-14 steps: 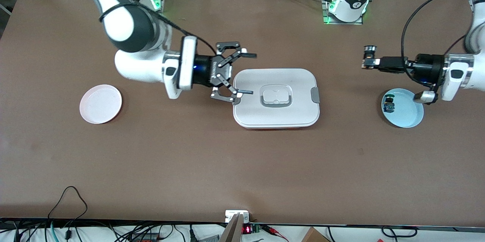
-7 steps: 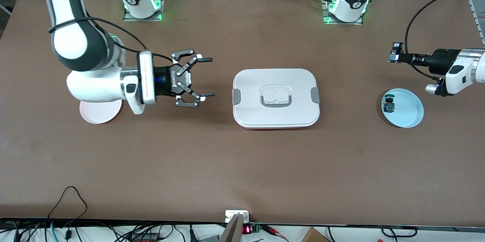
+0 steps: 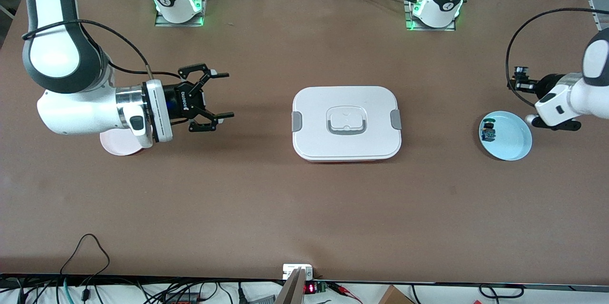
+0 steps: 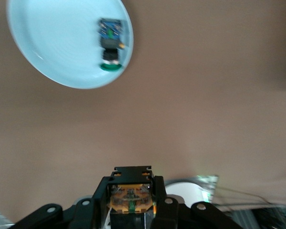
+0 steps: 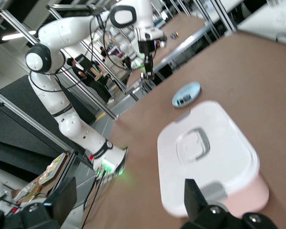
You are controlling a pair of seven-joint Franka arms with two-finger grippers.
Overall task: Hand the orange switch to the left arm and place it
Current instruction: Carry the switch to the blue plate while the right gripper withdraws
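The orange switch (image 4: 132,199), with its black body and orange base, sits clamped between the black fingers (image 4: 159,191) of my left gripper (image 4: 132,190). In the front view that left gripper (image 3: 520,80) hangs shut on the switch (image 3: 522,72) over the table beside the light blue plate (image 3: 511,144), at the left arm's end. My right gripper (image 3: 223,95) is open and empty over the table between the pink plate (image 3: 114,147) and the white box (image 3: 347,122). The right wrist view shows the box (image 5: 207,157) ahead of its spread fingers (image 5: 193,195).
A second small switch (image 3: 488,132) with a blue base and green top lies in the light blue plate (image 4: 52,47). The pink plate is partly covered by the right arm's wrist. Cables run along the table's edge nearest the front camera.
Both arms have drawn back from the box. The right gripper moved from over the box's edge toward the pink plate; the left gripper carried the switch toward its own end.
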